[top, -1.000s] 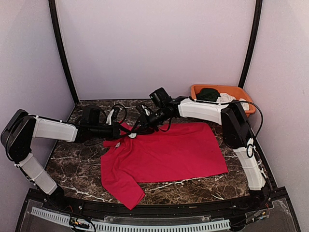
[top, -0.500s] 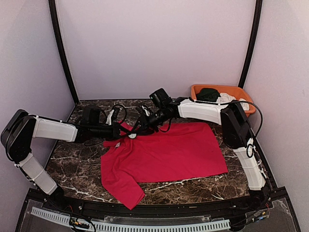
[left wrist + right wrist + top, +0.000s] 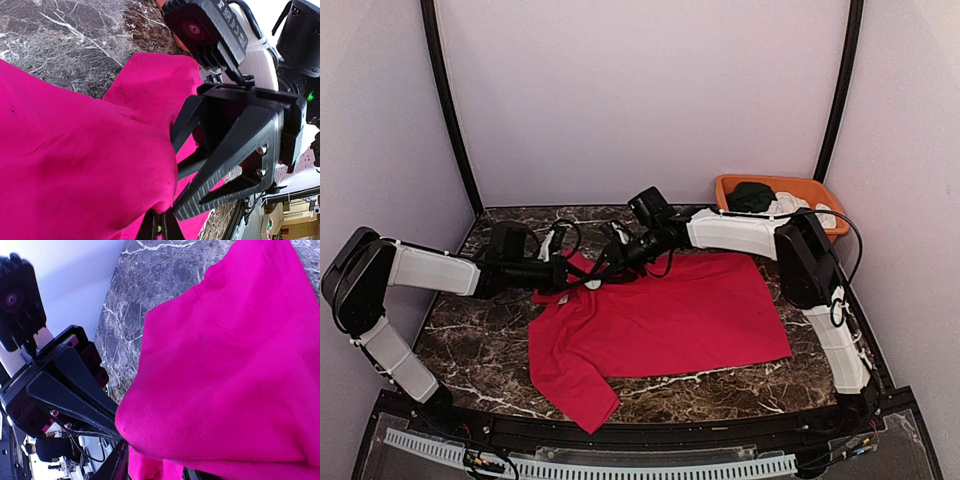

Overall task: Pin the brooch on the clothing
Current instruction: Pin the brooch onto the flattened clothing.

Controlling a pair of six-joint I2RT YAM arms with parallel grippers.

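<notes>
Beyond the clothing (image 3: 670,310), overhead and in the left wrist view: bin (image 3: 724,190)

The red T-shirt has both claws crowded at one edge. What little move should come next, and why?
Probably the right gripper should gently close on the raised hump of the red T-shirt: the left gripper, shut, seems to hold that edge up, and the right's fingers sit either side of it. The brooch itself I can't make out.
</notes>
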